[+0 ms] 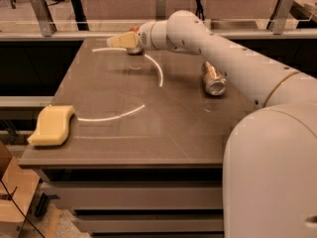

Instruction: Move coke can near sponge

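Grey-brown table (168, 128), three things on it: the sponge (52, 125) at the front-left corner, a silver can (214, 78) on its side to the right, and the coke can (134, 49) at the far edge, with the gripper (121, 40) right against it.

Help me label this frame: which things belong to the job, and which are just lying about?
Job: coke can, mostly hidden by the gripper at the far edge of the table; sponge, front-left corner.
Lying about: silver-brownish can, on its side at right.

Robot lab — railed test table (163, 133), end effector (115, 41) at its far edge.
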### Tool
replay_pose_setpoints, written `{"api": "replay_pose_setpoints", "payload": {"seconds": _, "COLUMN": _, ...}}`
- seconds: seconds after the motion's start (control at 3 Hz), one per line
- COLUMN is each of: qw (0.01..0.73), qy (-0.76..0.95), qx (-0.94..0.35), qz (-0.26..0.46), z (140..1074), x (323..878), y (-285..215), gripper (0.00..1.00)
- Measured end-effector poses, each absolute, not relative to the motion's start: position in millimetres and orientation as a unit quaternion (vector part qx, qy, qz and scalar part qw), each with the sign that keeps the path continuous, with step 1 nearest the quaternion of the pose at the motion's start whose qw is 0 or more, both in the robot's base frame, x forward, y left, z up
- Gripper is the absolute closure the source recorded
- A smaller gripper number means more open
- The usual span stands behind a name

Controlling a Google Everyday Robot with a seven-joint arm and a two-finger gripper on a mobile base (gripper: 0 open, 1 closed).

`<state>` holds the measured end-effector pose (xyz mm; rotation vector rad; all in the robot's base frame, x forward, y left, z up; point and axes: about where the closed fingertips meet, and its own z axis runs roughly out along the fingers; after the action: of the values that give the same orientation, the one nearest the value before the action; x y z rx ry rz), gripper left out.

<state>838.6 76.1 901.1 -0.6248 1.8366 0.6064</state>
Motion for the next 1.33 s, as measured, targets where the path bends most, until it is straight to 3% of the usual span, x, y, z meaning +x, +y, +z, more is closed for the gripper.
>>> {"api": "replay_pose_setpoints", "payload": {"seconds": 1.0, "qw": 0.512, "qy": 0.807, "qx": -0.213, "qz": 0.203, "z": 855, "x": 885, "y": 83, "gripper": 0.00}}
{"api": "replay_pose_setpoints", "payload": {"seconds": 1.33, "qw": 0.507, "qy": 0.816, "qx": -0.205, "qz": 0.186, "z": 848, "x": 894, "y": 83, "gripper": 0.18}}
